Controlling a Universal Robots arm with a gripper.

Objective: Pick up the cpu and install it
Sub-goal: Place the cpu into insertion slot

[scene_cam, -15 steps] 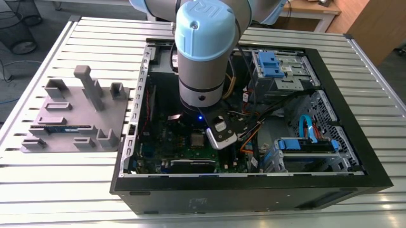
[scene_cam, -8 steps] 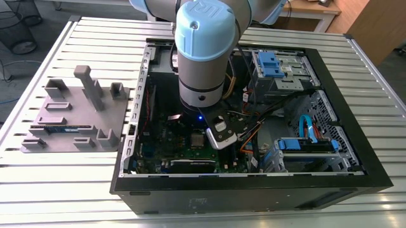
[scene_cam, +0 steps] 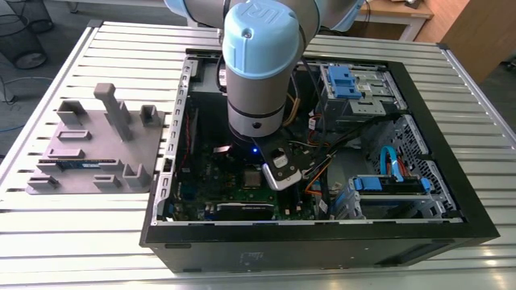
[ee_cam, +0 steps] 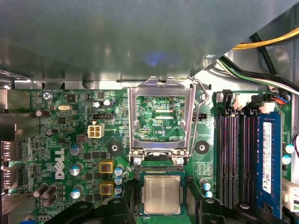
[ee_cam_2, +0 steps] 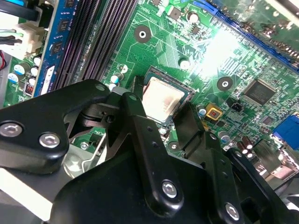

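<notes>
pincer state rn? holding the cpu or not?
Pincer: open, straddling the cpu with a gap on each side, not holding it.

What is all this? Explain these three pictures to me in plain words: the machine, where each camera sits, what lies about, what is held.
The machine is a robot arm reaching down into an open computer case that lies on a slatted metal table. The exterior view looks on from off the arm; both wrist views come from cameras riding on the arm, looking at the green motherboard. On the table, at the exterior view's left, is a grey tray with a memory stick. The cpu, a small silver square, lies in its socket, the metal cover frame flipped open. The gripper holds nothing: its black fingers stand open on either side of the cpu.
</notes>
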